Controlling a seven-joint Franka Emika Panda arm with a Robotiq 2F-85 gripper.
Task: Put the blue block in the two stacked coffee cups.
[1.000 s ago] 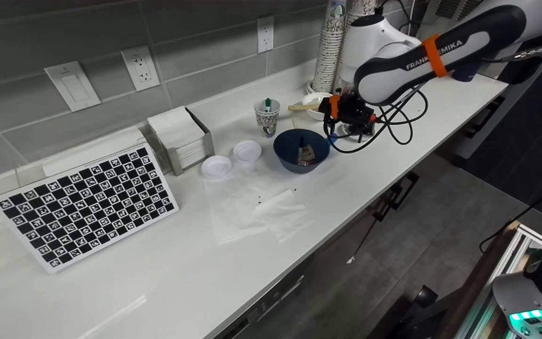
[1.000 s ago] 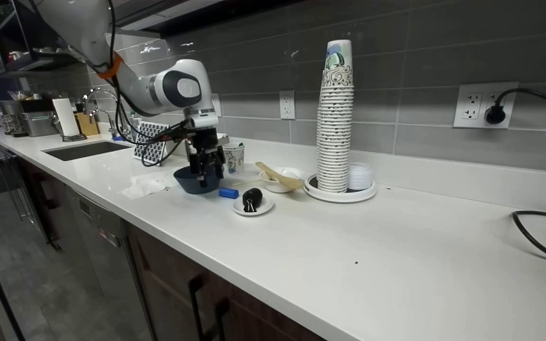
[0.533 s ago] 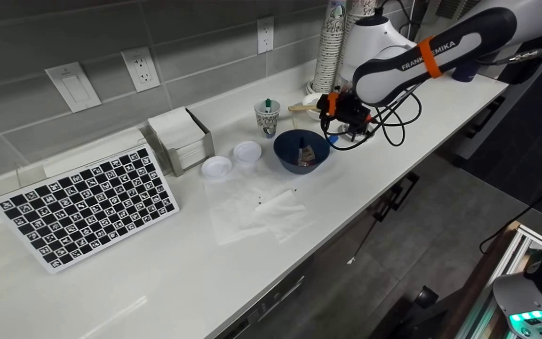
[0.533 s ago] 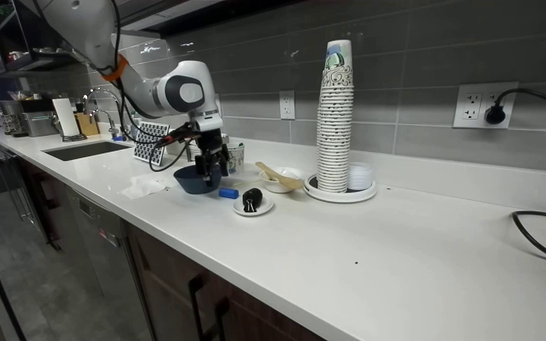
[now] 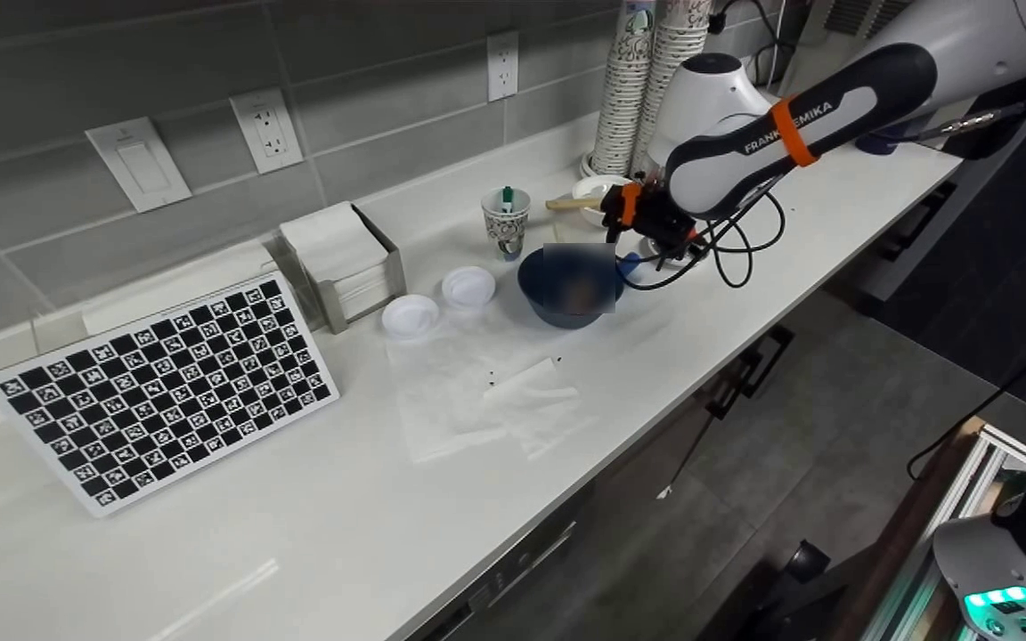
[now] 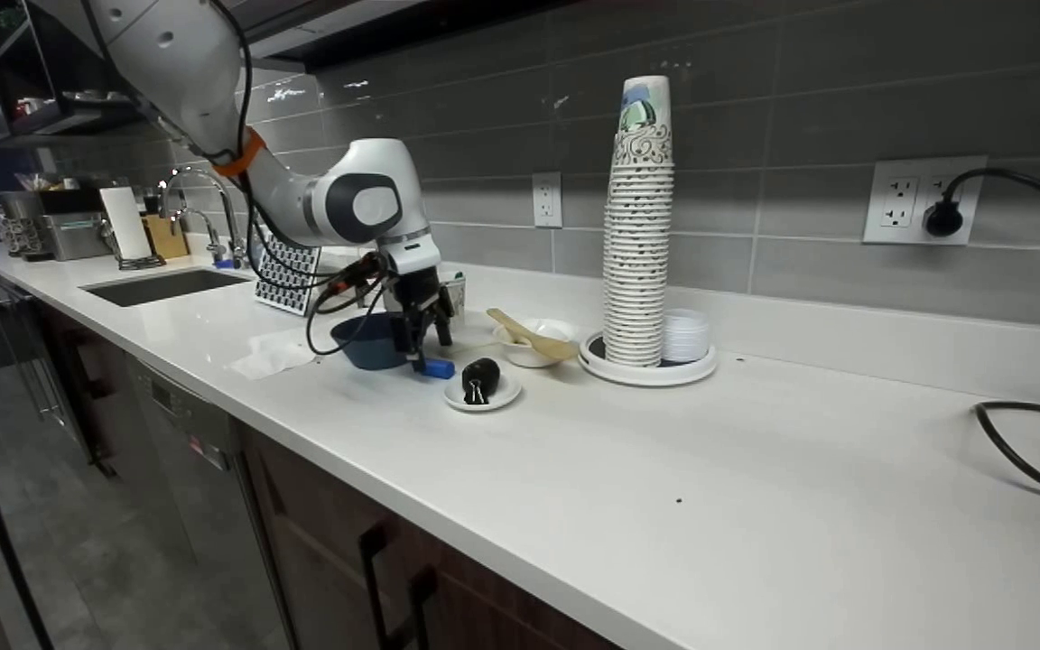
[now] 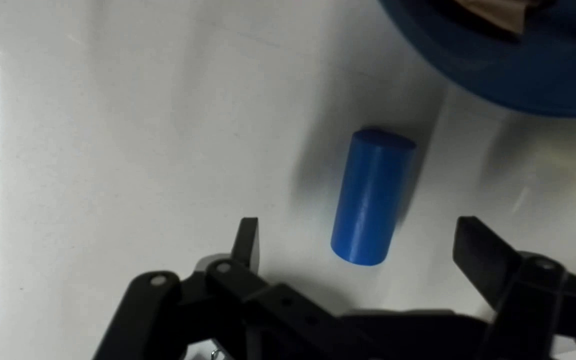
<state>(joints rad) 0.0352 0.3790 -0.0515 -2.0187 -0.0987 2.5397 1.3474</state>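
The blue block [image 7: 372, 197] is a small blue cylinder lying on its side on the white counter, beside the dark blue bowl. It also shows in both exterior views [image 6: 439, 368] [image 5: 628, 263], partly covered by the gripper or its cable. The two stacked coffee cups [image 5: 506, 227] are patterned paper cups with a green-capped pen inside. They stand upright near the wall, partly hidden in an exterior view [image 6: 458, 296]. My gripper [image 7: 358, 225] is open and empty. Its fingertips are either side of the block's near end in the wrist view, apart from it.
The blue bowl [image 5: 557, 307] holds items that are blurred. A small plate with a black object [image 6: 481, 381], a white bowl with a wooden utensil [image 6: 533, 343] and a tall cup column [image 6: 637, 244] stand nearby. Two white lids [image 5: 468, 287] and a napkin holder [image 5: 348, 267] are also there.
The arm has come down and shifted away from over the blue bowl, toward the blue block. The gripper has stayed open. The block and cups have not moved.
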